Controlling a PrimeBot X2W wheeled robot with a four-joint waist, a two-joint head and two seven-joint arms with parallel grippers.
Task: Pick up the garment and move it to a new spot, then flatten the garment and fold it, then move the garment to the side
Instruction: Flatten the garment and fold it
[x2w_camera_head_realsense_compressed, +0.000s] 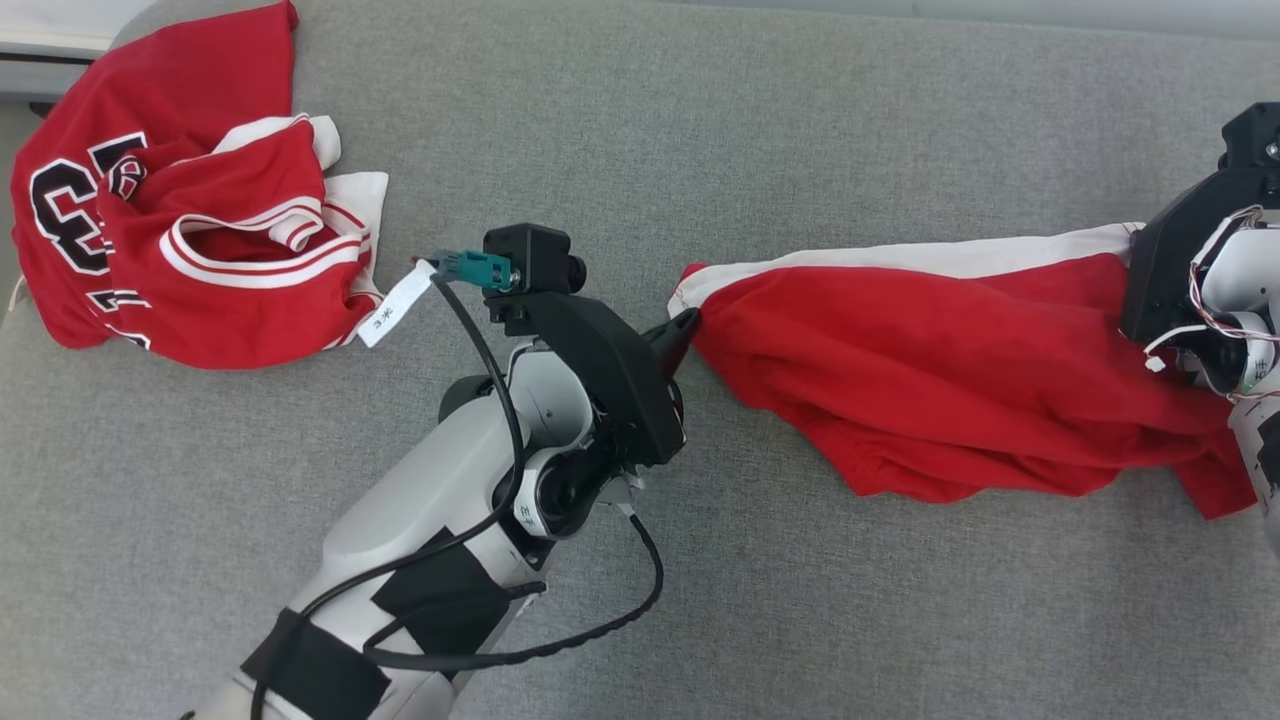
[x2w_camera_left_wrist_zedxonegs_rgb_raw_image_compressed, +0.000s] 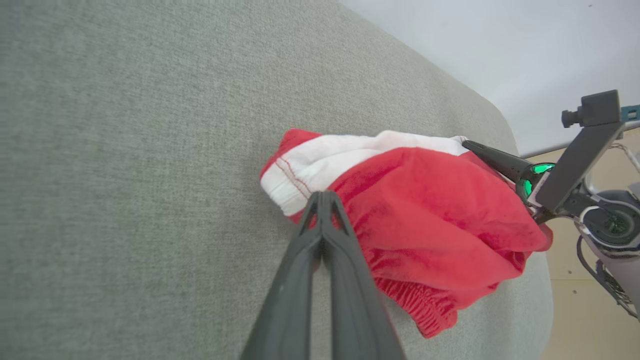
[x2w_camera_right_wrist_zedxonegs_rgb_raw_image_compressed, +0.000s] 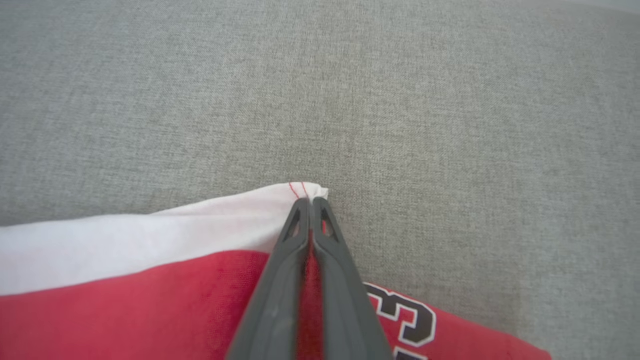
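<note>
A grey woven surface (x2w_camera_head_realsense_compressed: 800, 120) carries everything. The red garment (x2w_camera_head_realsense_compressed: 950, 370), edged with a white band, lies stretched across its right half, between the two claws. A crumpled red jersey (x2w_camera_head_realsense_compressed: 200, 250) sits at the far left, well apart, with large black numerals outlined in white, one of them a "3". The left claw (x2w_camera_left_wrist_zedxonegs_rgb_raw_image_compressed: 324, 197) is pressed together on the garment's near corner beside the white band. The right claw (x2w_camera_right_wrist_zedxonegs_rgb_raw_image_compressed: 311, 202) pinches the band's opposite corner. A white tag (x2w_camera_head_realsense_compressed: 395, 303) on the left arm's cable bears writing too small to read.
</note>
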